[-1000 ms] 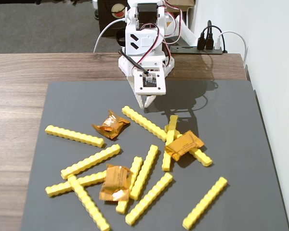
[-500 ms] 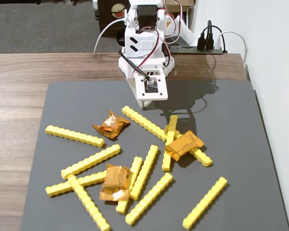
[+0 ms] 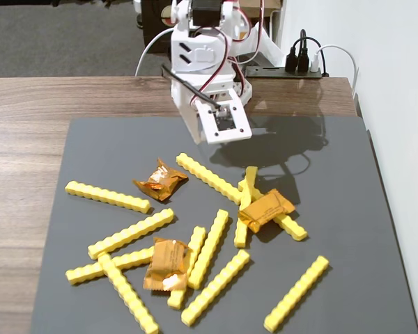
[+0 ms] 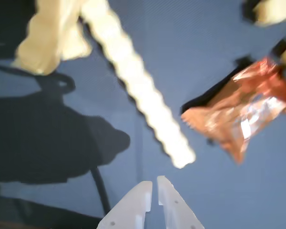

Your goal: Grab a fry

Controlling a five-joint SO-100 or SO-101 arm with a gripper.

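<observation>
Several bright-yellow studded fries lie scattered on the grey mat (image 3: 320, 188). The nearest fry (image 3: 207, 177) lies diagonally just in front of my gripper (image 3: 226, 133). In the wrist view this fry (image 4: 143, 90) runs from the top left down to just above my gripper (image 4: 155, 180), and its near end stops a short way from the fingertips. The white fingers stand almost together with only a thin slit between them and hold nothing. The gripper hovers above the mat near its far edge.
Crinkled orange foil packets lie among the fries: one (image 3: 160, 179) left of the nearest fry, seen at the right in the wrist view (image 4: 243, 109), one (image 3: 266, 209) on crossed fries, one (image 3: 167, 264) near the front. A power strip (image 3: 299, 64) sits behind the table.
</observation>
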